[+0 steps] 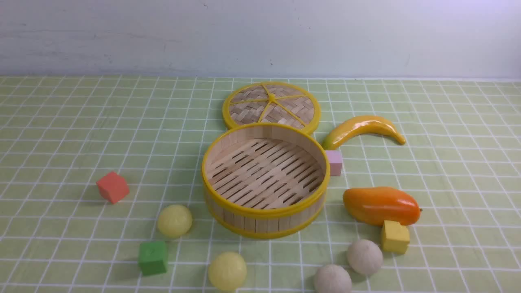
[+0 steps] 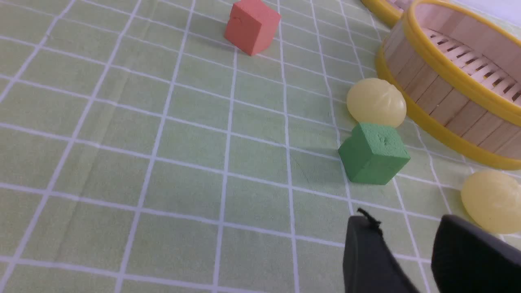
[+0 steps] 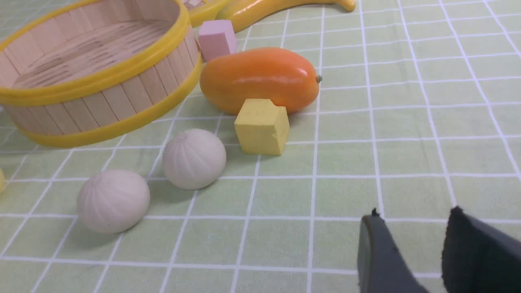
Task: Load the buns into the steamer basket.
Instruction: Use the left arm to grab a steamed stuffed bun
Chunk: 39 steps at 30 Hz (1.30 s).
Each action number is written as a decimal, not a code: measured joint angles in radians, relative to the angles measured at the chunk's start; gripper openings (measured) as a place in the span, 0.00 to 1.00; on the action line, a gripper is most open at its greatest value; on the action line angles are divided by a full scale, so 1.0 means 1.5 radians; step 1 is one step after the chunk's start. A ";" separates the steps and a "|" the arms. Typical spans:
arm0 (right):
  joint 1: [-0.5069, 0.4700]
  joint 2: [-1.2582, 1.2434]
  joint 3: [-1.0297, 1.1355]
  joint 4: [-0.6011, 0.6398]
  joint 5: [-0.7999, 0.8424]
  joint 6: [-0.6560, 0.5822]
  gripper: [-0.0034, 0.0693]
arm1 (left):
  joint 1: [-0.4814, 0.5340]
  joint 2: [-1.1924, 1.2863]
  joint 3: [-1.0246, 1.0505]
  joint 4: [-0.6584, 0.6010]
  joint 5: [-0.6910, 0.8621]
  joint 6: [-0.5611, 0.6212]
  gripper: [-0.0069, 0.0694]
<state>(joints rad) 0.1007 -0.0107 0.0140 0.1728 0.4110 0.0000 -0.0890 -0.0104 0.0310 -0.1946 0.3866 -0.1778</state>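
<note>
Over the checked cloth (image 2: 122, 162), left gripper (image 2: 407, 223) and right gripper (image 3: 415, 215) stand part-open, empty.

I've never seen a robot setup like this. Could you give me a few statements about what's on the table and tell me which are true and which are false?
1. The steamer basket has nothing in it. True.
2. The lid is on the basket. False: it lies flat on the cloth behind the basket.
3. The two pale yellow buns and the two off-white buns all lie on the cloth outside the basket. True.
4. The left fingers hold a bun. False: they are apart with nothing between them.
5. The yellow cube lies inside the basket. False: it sits on the cloth just in front of the mango.
</note>
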 joint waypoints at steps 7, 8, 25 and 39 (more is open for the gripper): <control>0.000 0.000 0.000 0.000 0.000 0.000 0.38 | 0.000 0.000 0.000 0.000 0.000 0.000 0.40; 0.000 0.000 0.000 0.000 0.000 0.000 0.38 | 0.000 0.000 0.000 0.000 0.000 0.000 0.40; 0.000 0.000 0.000 0.000 0.000 0.000 0.38 | 0.000 0.000 0.000 -0.161 -0.104 -0.072 0.40; 0.000 0.000 0.000 0.000 0.000 0.000 0.38 | 0.000 0.000 -0.066 -0.305 -0.157 -0.081 0.14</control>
<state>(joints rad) 0.1005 -0.0107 0.0140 0.1728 0.4110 0.0000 -0.0890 -0.0104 -0.0678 -0.6520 0.1513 -0.2992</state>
